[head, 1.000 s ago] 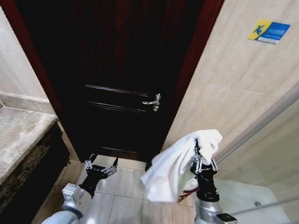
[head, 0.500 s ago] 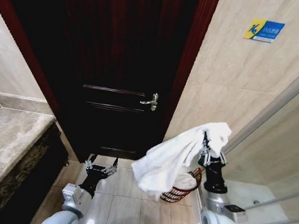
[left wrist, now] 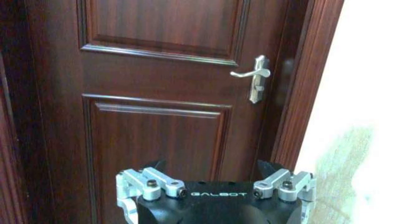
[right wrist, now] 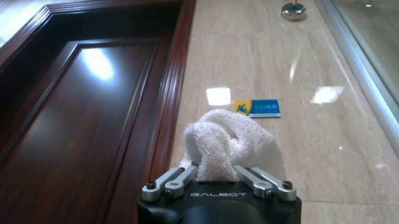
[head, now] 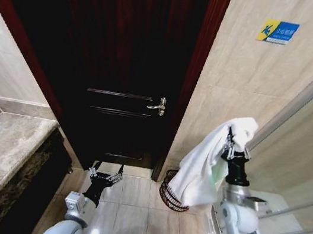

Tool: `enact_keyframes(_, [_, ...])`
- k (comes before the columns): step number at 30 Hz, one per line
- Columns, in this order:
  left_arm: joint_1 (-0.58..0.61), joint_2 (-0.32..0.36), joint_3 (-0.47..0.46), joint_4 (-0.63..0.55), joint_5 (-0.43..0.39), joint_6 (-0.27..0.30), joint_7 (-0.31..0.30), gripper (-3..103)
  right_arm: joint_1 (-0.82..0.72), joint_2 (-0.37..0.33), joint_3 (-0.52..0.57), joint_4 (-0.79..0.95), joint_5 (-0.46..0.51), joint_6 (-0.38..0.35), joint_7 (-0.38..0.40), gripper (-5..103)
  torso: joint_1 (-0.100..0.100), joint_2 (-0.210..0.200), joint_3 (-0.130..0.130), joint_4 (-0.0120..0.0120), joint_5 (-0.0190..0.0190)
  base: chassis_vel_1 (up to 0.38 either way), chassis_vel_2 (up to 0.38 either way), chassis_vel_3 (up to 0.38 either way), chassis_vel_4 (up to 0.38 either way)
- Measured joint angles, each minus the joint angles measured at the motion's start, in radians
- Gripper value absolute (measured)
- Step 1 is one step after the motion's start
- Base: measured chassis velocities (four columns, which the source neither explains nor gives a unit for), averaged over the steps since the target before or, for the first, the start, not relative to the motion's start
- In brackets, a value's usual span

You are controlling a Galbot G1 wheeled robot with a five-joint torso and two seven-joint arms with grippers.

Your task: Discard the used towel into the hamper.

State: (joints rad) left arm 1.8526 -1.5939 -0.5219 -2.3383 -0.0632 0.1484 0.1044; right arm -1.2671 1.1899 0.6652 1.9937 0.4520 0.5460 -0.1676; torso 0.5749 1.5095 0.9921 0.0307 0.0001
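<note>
Right gripper [head: 234, 147] raised, clamped on white towel [head: 205, 164] draping over hamper [head: 169, 194]; left gripper [head: 104, 175] low, fingers apart, idle.

- "GALBOT" in pale letters on the black body of the left gripper [left wrist: 215, 179], just behind its fingers.
- "GALBOT" likewise on the body of the right gripper [right wrist: 219, 173], just behind the fingers clamped on the towel [right wrist: 227, 144].
- Sign [head: 277, 31] on the wall tile above the right gripper: blue and yellow with white lettering, too small to read.
</note>
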Motion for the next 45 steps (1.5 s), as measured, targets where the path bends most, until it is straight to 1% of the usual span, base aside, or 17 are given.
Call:
enact_keyframes(5, [0.0,0.0,0.0,0.0,0.0,0.0,0.0,99,0.05,-0.043,0.021,-0.047,0.031,-0.005,0.005,12,0.0,0.0,0.0,0.0001,0.0,0.0,0.0,0.0,0.0])
enact_keyframes(6, [0.0,0.0,0.0,0.0,0.0,0.0,0.0,99,0.05,-0.043,0.021,-0.047,0.031,-0.005,0.005,12,0.0,0.0,0.0,0.0001,0.0,0.0,0.0,0.0,0.0])
enact_keyframes(10, [0.0,0.0,0.0,0.0,0.0,0.0,0.0,99,0.08,-0.087,0.038,-0.072,0.06,-0.011,0.006,12,0.0,0.0,0.0,0.0001,0.0,0.0,0.0,0.0,0.0])
enact_keyframes(11, [0.0,0.0,0.0,0.0,0.0,0.0,0.0,99,0.08,-0.087,0.038,-0.072,0.06,-0.011,0.006,12,0.0,0.0,0.0,0.0001,0.0,0.0,0.0,0.0,0.0])
enact_keyframes(16, [0.0,0.0,0.0,0.0,0.0,0.0,0.0,99,0.103,-0.149,0.058,-0.099,0.084,-0.013,0.005,12,0.0,0.0,0.0,0.0,-0.0002,0.0,0.0,0.0,0.0])
enact_keyframes(23, [0.0,0.0,0.0,0.0,0.0,0.0,0.0,99,0.124,-0.153,0.043,-0.114,0.08,-0.017,-0.003,12,0.0,0.0,0.0,0.0,0.0001,0.0,0.0,0.0,0.0])
enact_keyframes(25, [0.0,0.0,0.0,0.0,0.0,0.0,0.0,99,0.142,-0.162,0.032,-0.12,0.08,-0.018,-0.005,12,0.0,0.0,0.0,0.0001,-0.0004,0.0,0.0,0.0,0.0])
enact_keyframes(30, [0.0,0.0,0.0,0.0,0.0,0.0,0.0,99,0.166,-0.174,0.02,-0.136,0.082,-0.019,-0.008,12,0.0,0.0,0.0,0.0,-0.0001,0.0,0.0,0.0,0.0])
enact_keyframes(37, [0.0,0.0,0.0,0.0,0.0,0.0,0.0,99,0.243,-0.193,-0.004,-0.182,0.095,-0.027,-0.014,12,0.0,0.0,0.0,0.0001,-0.0002,0.0,0.0,0.0,0.0])
enact_keyframes(45, [0.0,0.0,0.0,0.0,0.0,0.0,0.0,99,0.316,-0.184,-0.03,-0.211,0.102,-0.048,0.001,12,0.0,0.0,0.0,0.0001,-0.0002,0.0,0.0,0.0,0.0])
